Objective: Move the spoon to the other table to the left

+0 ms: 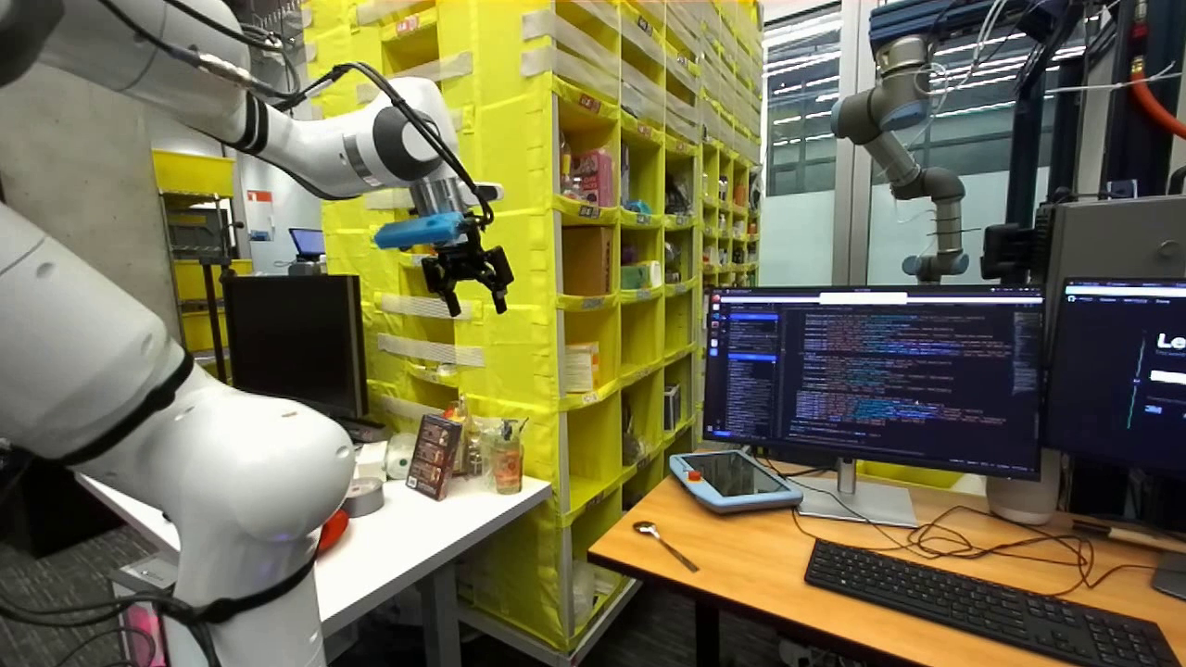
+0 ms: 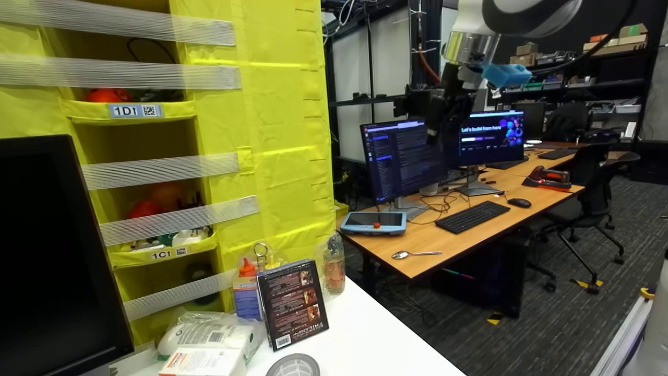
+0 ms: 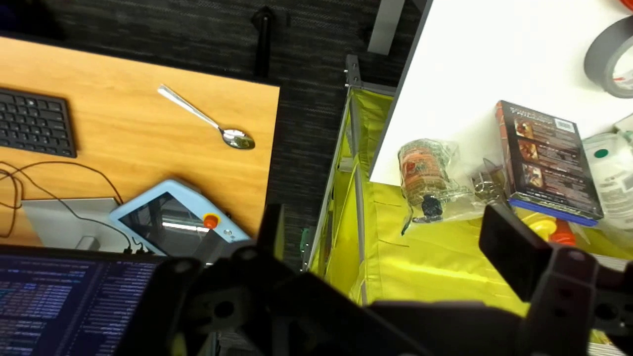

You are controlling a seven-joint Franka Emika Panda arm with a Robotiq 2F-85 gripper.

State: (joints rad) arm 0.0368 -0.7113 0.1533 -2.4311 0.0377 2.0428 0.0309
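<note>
Looks out on tall yellow shelves (image 1: 505,371) in the background, with a white bench (image 1: 417,528), a wooden bench (image 1: 741,556) and a gap between them

Can find the spoon (image 3: 223,132) in all three views, lying on the wooden bench near the corner toward the white bench, with its bowl nearest that side and a blue-framed tablet (image 3: 163,217) close by

Has the tool (image 1: 477,304) spread wide, hanging well above both benches in front of the yellow shelves

Looks steeply down on the spoon and a cut-off keyboard (image 3: 34,121) only in the wrist view

Shows a mouse (image 2: 519,202) and office chairs (image 2: 587,162) only in an exterior view

Catches a grey robot arm (image 1: 940,185) behind the near screen (image 1: 871,371) in an exterior view, but not from the wrist

Can read “1D1” and “1C1” on shelf labels (image 2: 135,110), and “Let's build from here” on the far screen (image 2: 490,146); gets just “Le” of that on the same screen (image 1: 1103,417), cropped, in an exterior view

Can make out code on the near screen and small print on a dark disc case (image 2: 292,303), but cannot read either
</note>
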